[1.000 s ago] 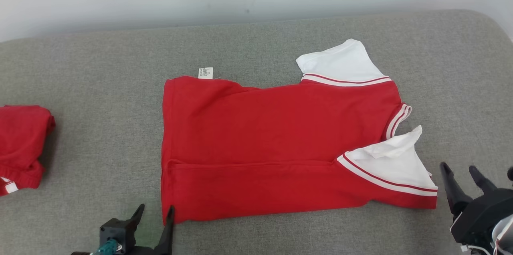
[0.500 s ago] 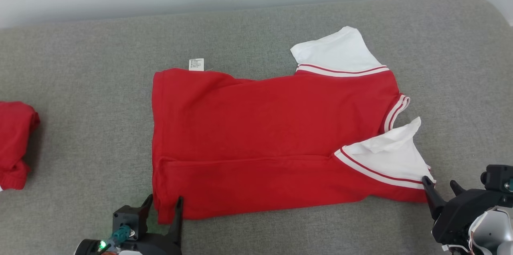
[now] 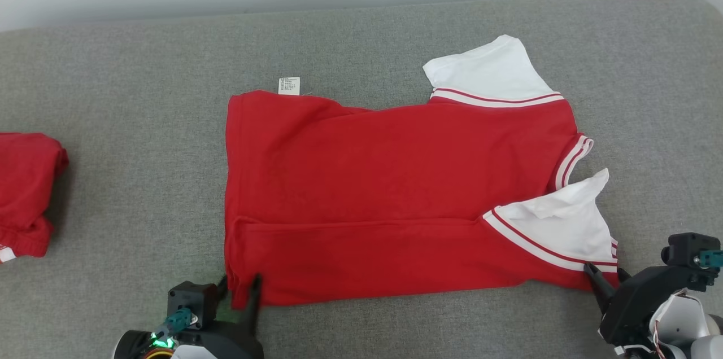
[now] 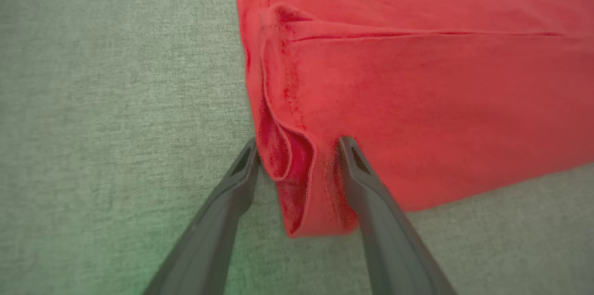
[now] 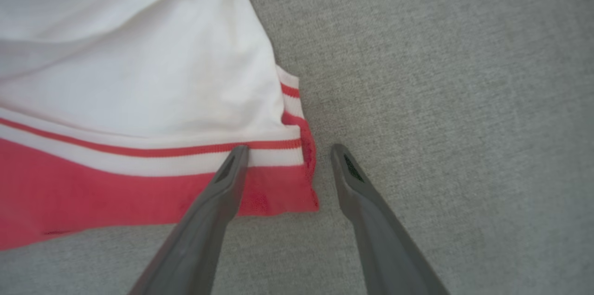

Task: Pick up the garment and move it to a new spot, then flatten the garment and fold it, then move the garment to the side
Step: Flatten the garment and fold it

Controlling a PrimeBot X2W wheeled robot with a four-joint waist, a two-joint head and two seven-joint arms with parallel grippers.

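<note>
left gripper is spread, one finger either side of the bunched near-left hem corner of the shirt, not clamped on it. right gripper is also spread, one finger over the red band below the white sleeve, the other over bare grey cushion just off the near-right corner. shirt lies mostly flat mid-cushion, hem left, sleeves right, with a second red garment well apart at the left edge.

Head camera looks down over the whole garment — wrist cameras close on its near corners.
</note>
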